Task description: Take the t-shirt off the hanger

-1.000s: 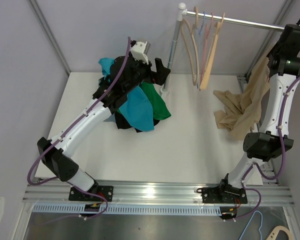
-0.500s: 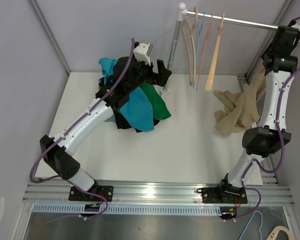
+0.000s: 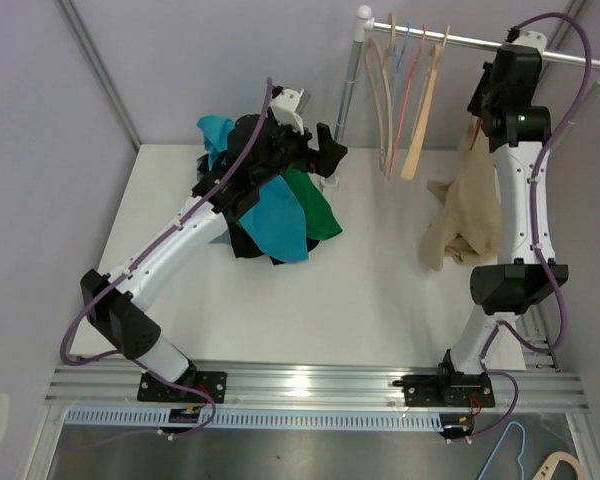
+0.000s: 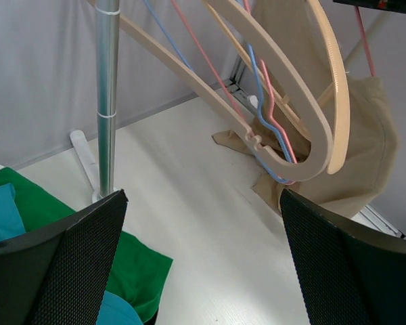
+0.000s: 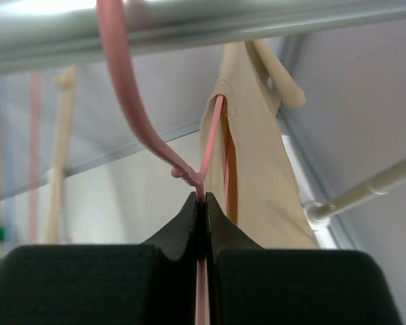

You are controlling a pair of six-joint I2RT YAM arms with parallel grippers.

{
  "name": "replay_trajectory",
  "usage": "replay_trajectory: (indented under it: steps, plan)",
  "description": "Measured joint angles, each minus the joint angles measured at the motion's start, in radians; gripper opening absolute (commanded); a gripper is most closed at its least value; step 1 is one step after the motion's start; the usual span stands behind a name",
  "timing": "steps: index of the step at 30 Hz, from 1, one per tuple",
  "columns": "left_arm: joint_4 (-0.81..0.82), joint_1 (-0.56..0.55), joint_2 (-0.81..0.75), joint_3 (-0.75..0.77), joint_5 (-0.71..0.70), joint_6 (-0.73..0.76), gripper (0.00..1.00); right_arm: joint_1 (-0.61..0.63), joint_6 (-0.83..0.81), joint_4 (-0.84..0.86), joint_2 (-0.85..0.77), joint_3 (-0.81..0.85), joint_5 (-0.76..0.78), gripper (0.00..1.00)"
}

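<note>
So the white table point(image 3: 380, 300) takes up most of the top view, with a metal rail point(image 3: 480, 42) running across the upper right on a shiny pole point(image 3: 350, 100). The left arm point(image 3: 180, 240) stretches from the lower left up toward the middle. The right arm point(image 3: 515, 190) stands tall on the right side, reaching up to the rail. There's a pile of clothes point(image 3: 280, 215) in teal, green and black on the table, upper left of centre, right under the left arm's wrist. The beige t-shirt point(image 3: 470, 215) hangs down in the upper right just beside the right arm, and its lower end is bunched up on the table. A few wooden hangers point(image 3: 420, 110) dangle from the rail between the pole and the shirt. In the right wrist view the pink hanger point(image 5: 132, 101) hooks over the rail, and one of its wires runs up into the shirt's neck opening. The right gripper point(image 5: 204, 200) is pinched tight on that pink wire just below the twist. The left gripper point(image 4: 203, 196) is spread wide with nothing in it, hovering above the table and pointing at the hangers.
</note>
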Motion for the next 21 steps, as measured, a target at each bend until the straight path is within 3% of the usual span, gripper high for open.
replay_trajectory:
  steps: [9,21]
  plan:
    - [-0.005,-0.023,-0.002,0.020,0.051,0.000,0.99,0.082,-0.021,-0.006,-0.200,-0.076,-0.065,0.00]
    - [0.000,-0.206,-0.080,0.001,0.023,0.069,1.00,0.117,0.011,-0.108,-0.420,-0.144,-0.049,0.00]
